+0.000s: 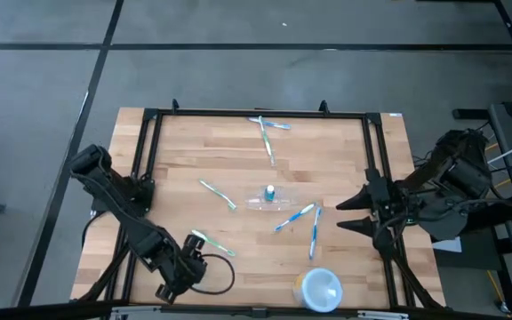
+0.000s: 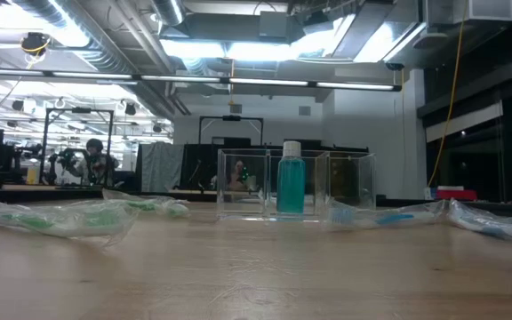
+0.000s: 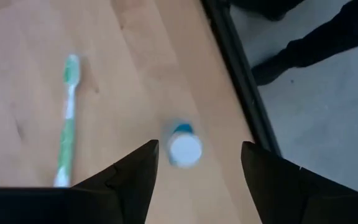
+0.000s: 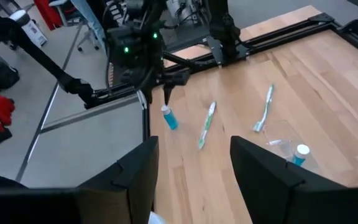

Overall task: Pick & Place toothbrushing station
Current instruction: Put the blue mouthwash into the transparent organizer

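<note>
Plainly, the clear, see-through plastic toothbrush holder (image 1: 268,204) stands at the centre of the high view, a small blue bottle inside it. It looks light, rigid and slick, so a grip across one thin wall seems best. The left gripper (image 1: 188,264), lower left, is spread wide and empty; the right gripper (image 1: 346,214), right of centre, gapes too.

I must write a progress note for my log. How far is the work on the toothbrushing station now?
Done: one small teal bottle with a white cap stands in the clear plastic holder at mid-table.

In hand: nothing. The left pincer hangs open over a second small blue bottle near the table's edge, and the right pincer waits open, empty.

Left: the toothbrushes and the white cup lie outside the holder.
</note>
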